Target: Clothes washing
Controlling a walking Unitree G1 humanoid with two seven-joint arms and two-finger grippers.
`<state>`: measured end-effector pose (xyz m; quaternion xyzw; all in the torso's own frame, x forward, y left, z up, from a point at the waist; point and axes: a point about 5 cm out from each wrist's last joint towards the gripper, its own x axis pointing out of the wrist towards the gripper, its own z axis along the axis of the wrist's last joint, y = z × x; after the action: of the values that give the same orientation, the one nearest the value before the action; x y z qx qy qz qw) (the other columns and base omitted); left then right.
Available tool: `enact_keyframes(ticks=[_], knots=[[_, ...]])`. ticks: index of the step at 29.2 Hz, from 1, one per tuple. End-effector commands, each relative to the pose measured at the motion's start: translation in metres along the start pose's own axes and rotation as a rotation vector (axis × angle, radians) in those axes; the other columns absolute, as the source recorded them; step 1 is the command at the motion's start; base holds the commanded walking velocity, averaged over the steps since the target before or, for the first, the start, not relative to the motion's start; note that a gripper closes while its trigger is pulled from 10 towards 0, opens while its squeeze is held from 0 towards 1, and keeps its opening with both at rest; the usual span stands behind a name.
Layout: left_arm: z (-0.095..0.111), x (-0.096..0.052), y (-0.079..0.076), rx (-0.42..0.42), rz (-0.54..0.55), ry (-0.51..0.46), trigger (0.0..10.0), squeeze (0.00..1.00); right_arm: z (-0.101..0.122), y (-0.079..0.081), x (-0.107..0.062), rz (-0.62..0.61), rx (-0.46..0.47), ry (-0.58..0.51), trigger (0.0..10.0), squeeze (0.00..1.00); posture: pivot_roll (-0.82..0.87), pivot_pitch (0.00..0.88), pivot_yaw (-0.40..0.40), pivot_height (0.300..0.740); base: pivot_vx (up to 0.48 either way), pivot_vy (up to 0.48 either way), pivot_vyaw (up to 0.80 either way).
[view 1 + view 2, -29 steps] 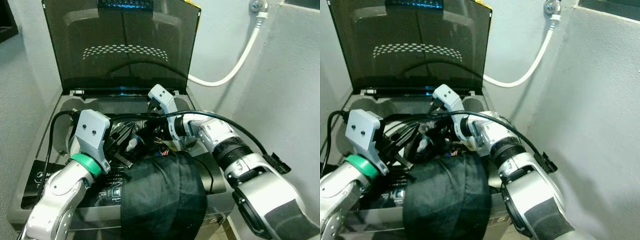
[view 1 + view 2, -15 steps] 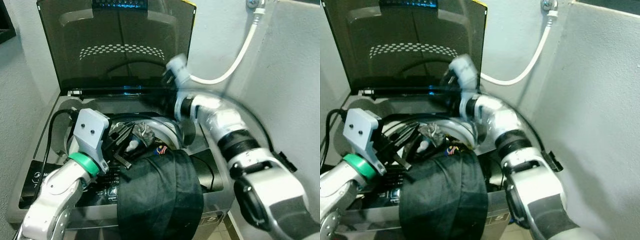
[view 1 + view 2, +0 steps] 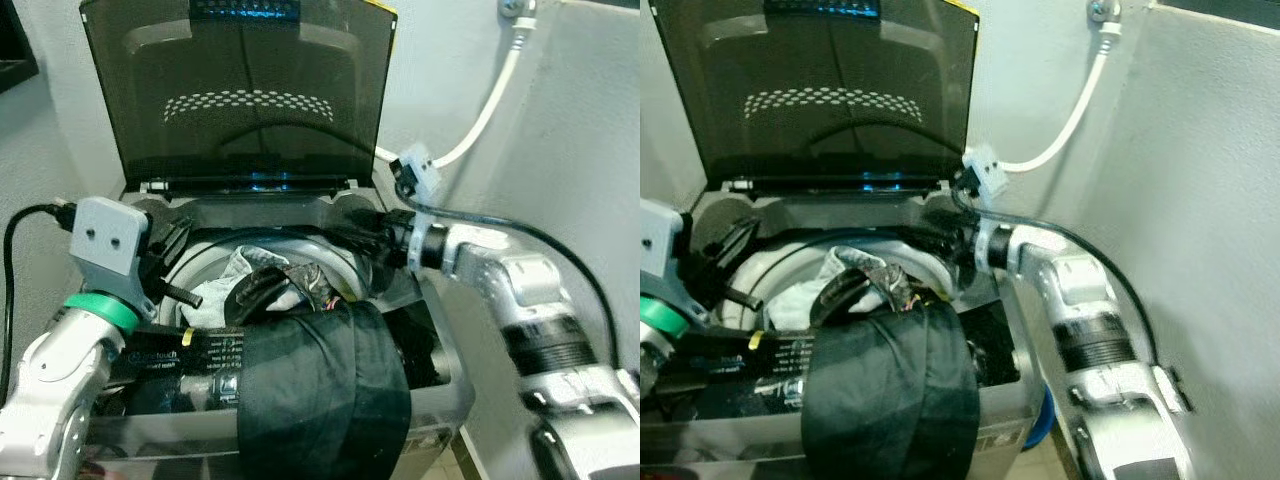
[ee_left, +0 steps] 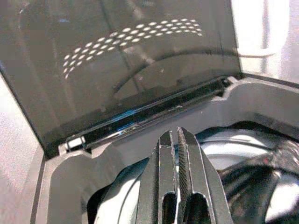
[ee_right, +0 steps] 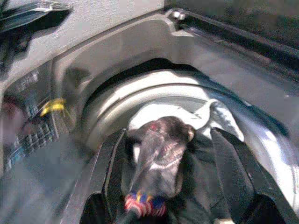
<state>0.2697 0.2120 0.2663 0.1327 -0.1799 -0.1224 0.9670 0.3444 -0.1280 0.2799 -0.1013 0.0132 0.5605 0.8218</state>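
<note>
Our left arm (image 3: pixel 60 350) rose from the lower left with its elbow bent, a green band around the wrist and the grey camera block above it. Our left gripper (image 4: pixel 177 154) pointed forward and slightly inward — in the left wrist view its two black fingers (image 4: pixel 164 163) were pressed together with only a thin seam between them, and nothing sat between them.

Our right arm (image 3: pixel 520 300) reached in from the lower right, forearm stretched forward, a black cable looping over it. Our right gripper (image 5: pixel 173 154) was spread wide — its fingers (image 5: pixel 117 163) stood well apart in the right wrist view, nothing clamped.
</note>
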Motion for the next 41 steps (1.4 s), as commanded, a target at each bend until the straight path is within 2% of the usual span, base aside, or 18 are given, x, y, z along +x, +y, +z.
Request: enact_keyframes(ticks=[1,2,3,4,6,7,12,14,21,23,24,25,26,27,32,37,41], knots=[[0.000,-0.005,0.005,0.005,-0.021,-0.005,10.0,0.00,0.001,0.029,-0.003,0.243,-0.089,-0.006,10.0,0.00,0.06,0.000,0.019,0.740,0.000,0.000,0.00],[-0.001,-0.006,0.006,0.004,-0.027,0.005,10.0,0.00,-0.001,0.038,-0.004,0.303,-0.102,0.003,10.0,0.04,0.06,0.000,0.019,0.740,0.000,0.000,0.00],[-0.001,-0.006,0.006,0.004,-0.027,0.005,10.0,0.00,-0.001,0.038,-0.004,0.303,-0.102,0.003,10.0,0.04,0.06,0.000,0.019,0.740,0.000,0.000,0.00],[-0.001,-0.008,0.005,-0.005,-0.038,0.005,10.0,0.00,-0.003,0.043,-0.001,0.304,-0.107,0.011,10.0,0.75,0.06,0.002,0.015,0.740,0.000,0.000,0.00],[-0.001,-0.009,0.004,-0.011,-0.046,0.004,10.0,0.00,-0.004,0.046,0.001,0.296,-0.109,0.015,10.0,0.75,0.06,0.002,0.015,0.740,0.000,0.000,0.00],[-0.001,-0.011,0.002,-0.014,-0.049,0.003,10.0,0.00,-0.006,0.047,0.004,0.279,-0.121,0.018,10.0,1.00,0.06,0.005,0.009,0.740,0.000,0.000,0.00],[-0.002,-0.013,-0.001,-0.022,-0.028,0.000,10.0,0.00,-0.013,0.061,0.006,0.259,-0.156,-0.008,10.0,1.00,0.05,0.014,0.008,0.740,0.000,0.000,0.00],[-0.003,-0.013,-0.001,-0.024,-0.031,0.000,10.0,0.00,-0.019,0.066,0.005,0.281,-0.162,0.012,10.0,1.00,0.05,0.015,0.010,0.740,0.000,0.000,0.00],[-0.003,-0.013,-0.001,-0.024,-0.031,0.000,10.0,0.00,-0.019,0.066,0.005,0.281,-0.162,0.012,10.0,1.00,0.05,0.015,0.010,0.740,0.000,0.000,0.00],[-0.003,-0.013,-0.002,-0.025,-0.035,-0.002,10.0,0.00,-0.027,0.070,0.005,0.303,-0.176,0.047,10.0,1.00,0.05,0.017,0.011,0.740,0.000,0.000,0.00],[-0.003,-0.012,-0.003,-0.029,-0.038,-0.005,10.0,0.00,-0.040,0.070,0.011,0.276,-0.260,0.107,10.0,0.00,0.05,0.023,0.011,0.740,0.000,0.000,0.00],[-0.003,-0.012,-0.003,-0.029,-0.038,-0.005,10.0,0.00,-0.040,0.070,0.011,0.276,-0.260,0.107,10.0,0.00,0.05,0.023,0.011,0.740,0.000,0.000,0.00],[-0.003,-0.011,-0.003,-0.033,-0.041,-0.005,10.0,0.00,-0.054,0.070,0.020,0.240,-0.393,0.162,10.0,0.00,0.05,0.026,0.007,0.740,0.000,0.000,0.00],[-0.004,-0.011,-0.003,-0.034,-0.041,-0.004,10.0,0.00,-0.056,0.070,0.023,0.234,-0.427,0.172,10.0,0.00,0.05,0.026,0.004,0.740,0.000,0.000,0.00],[-0.004,-0.012,-0.004,-0.035,-0.038,-0.002,10.0,0.00,-0.060,0.072,0.025,0.245,-0.453,0.198,10.0,0.00,0.05,0.027,0.001,0.740,0.000,0.000,0.00],[-0.004,-0.012,-0.005,-0.041,-0.036,-0.005,10.0,0.00,-0.061,0.073,0.029,0.237,-0.442,0.206,10.0,0.00,0.05,0.027,0.000,0.740,0.000,0.000,0.00],[-0.005,-0.011,-0.011,-0.055,-0.054,-0.008,10.0,0.00,-0.067,0.076,0.034,0.255,-0.467,0.222,10.0,0.00,0.05,0.028,0.001,0.740,0.000,0.000,0.00]])
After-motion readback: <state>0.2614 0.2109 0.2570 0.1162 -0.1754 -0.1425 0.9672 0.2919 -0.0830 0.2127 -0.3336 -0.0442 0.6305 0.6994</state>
